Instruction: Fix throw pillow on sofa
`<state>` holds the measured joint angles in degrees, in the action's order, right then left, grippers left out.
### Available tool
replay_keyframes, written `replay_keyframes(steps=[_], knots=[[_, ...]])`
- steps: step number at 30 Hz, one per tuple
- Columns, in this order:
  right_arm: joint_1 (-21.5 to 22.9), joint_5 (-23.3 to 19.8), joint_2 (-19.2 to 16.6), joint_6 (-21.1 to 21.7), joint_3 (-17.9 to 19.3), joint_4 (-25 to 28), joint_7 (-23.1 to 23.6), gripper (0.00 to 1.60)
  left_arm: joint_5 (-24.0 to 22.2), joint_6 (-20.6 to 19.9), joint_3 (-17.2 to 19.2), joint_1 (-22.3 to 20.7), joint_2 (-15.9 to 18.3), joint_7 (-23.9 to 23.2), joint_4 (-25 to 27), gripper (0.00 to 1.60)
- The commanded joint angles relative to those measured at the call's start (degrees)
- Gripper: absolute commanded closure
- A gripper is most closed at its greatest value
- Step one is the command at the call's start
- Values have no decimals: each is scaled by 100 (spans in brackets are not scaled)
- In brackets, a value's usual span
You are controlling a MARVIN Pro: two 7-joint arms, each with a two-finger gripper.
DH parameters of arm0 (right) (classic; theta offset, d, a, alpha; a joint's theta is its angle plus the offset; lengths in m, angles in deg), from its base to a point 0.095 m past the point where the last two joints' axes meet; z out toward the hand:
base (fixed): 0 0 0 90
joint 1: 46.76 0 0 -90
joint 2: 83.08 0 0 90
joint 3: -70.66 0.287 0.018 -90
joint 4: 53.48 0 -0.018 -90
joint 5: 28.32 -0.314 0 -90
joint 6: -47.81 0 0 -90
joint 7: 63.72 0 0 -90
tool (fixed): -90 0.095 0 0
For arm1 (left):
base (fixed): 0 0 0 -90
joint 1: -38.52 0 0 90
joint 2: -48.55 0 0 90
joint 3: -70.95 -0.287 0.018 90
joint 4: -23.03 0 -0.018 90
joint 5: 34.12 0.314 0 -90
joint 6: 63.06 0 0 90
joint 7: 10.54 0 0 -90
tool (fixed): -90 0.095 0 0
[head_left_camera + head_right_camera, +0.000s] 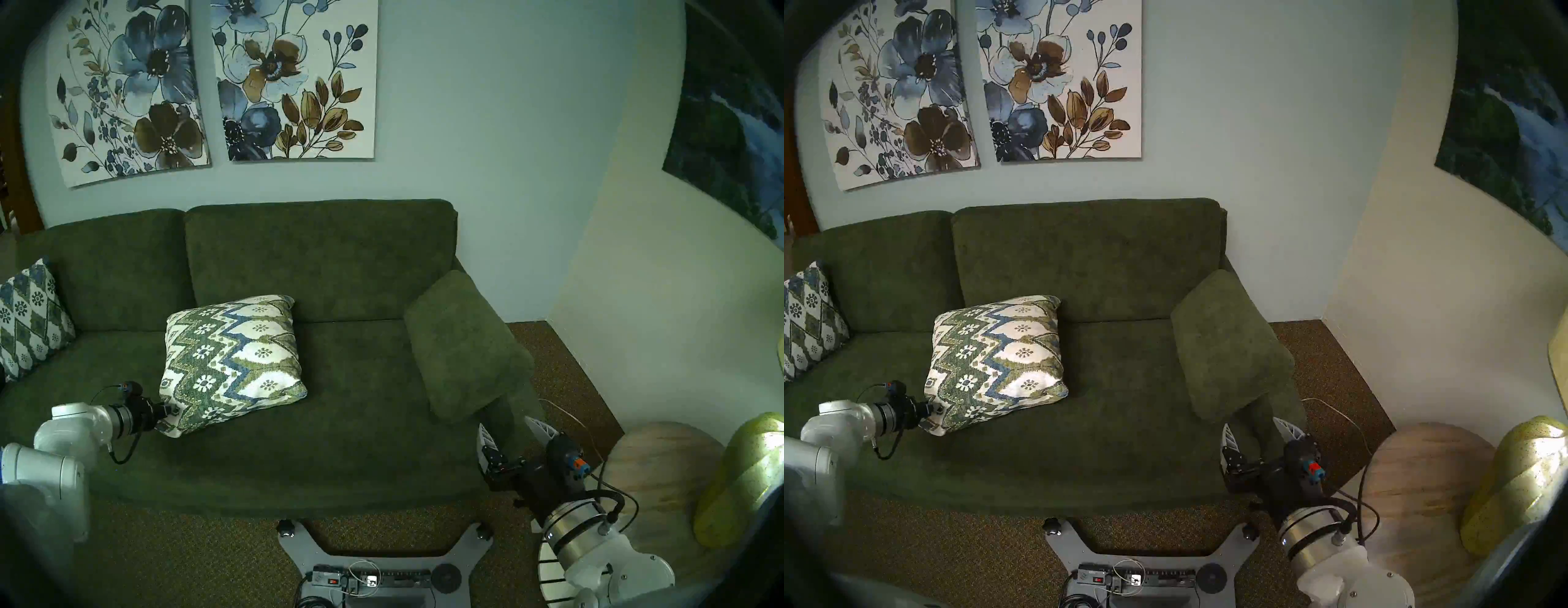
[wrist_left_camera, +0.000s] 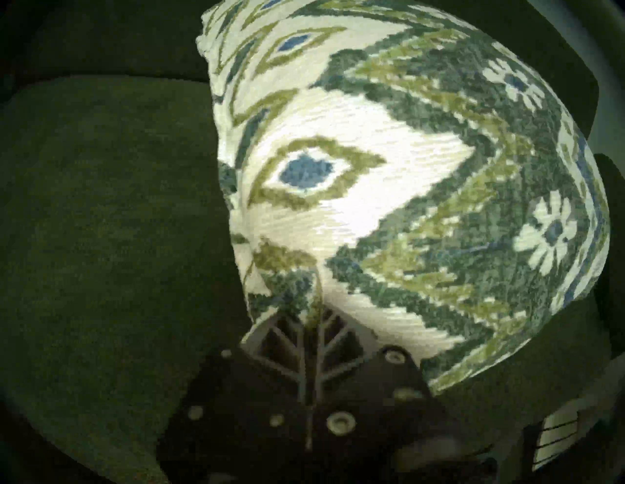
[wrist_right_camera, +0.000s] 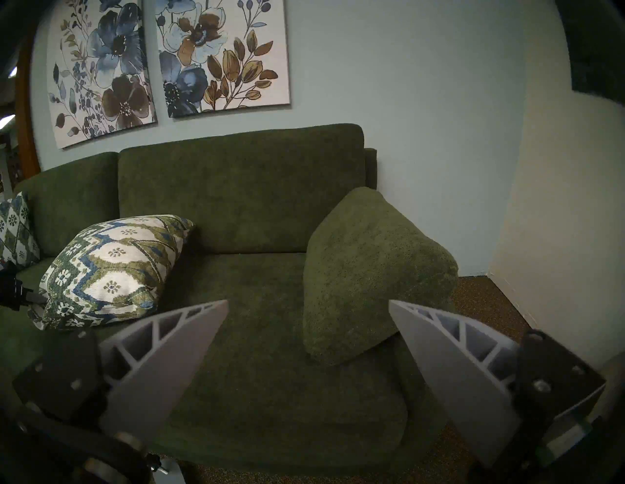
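The throw pillow is cream with green and blue zigzags. It lies tilted on the seat of the dark green sofa, its far edge against the back cushion. It also shows in the head right view, the left wrist view and the right wrist view. My left gripper is shut on the pillow's near left corner; in the left wrist view the fingers pinch the fabric. My right gripper is open and empty at the sofa's front right corner, below the armrest cushion.
A darker blue-white lattice pillow leans at the sofa's left end. A round wooden side table with a yellow-green lamp base stands at the right. My base plate is on the brown carpet before the sofa.
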<state>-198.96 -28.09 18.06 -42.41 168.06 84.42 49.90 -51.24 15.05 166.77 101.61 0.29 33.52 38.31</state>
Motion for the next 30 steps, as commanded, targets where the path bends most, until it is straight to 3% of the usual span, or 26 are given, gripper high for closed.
replay_keyframes(steps=[1, 8, 14, 15, 24, 25, 28, 29, 30], knots=[[11, -6, -5, -15, -11, 67, 16, 0, -48, 51, 22, -318, -162, -19, -53, 160], [10, 1, 8, -15, -7, 74, 33, 0, -208, 3, 152, -687, -106, -423, 39, 160], [17, 10, 24, -15, -2, 64, 42, 0, -333, 118, 291, -1101, -56, -935, 593, 160], [18, 11, 26, -14, -2, 62, 43, 0, -449, 258, 378, -920, -58, -957, 578, 160], [24, 22, 45, -14, 4, 51, 53, 0, -572, 360, 429, -1389, -163, -1746, 1300, 160], [25, 24, 48, -14, 5, 49, 54, 0, -656, 427, 468, -1297, -185, -1708, 1237, 160], [27, 27, 56, -13, 7, 44, 57, 0, -687, 431, 439, -1470, -256, -2017, 1512, 160], [29, 29, 58, -13, 8, 42, 59, 0, -633, 406, 375, -1709, -309, -2217, 1791, 160], [30, 30, 61, -13, 9, 40, 60, 0, -775, 469, 449, -1402, -318, -2050, 1511, 160]])
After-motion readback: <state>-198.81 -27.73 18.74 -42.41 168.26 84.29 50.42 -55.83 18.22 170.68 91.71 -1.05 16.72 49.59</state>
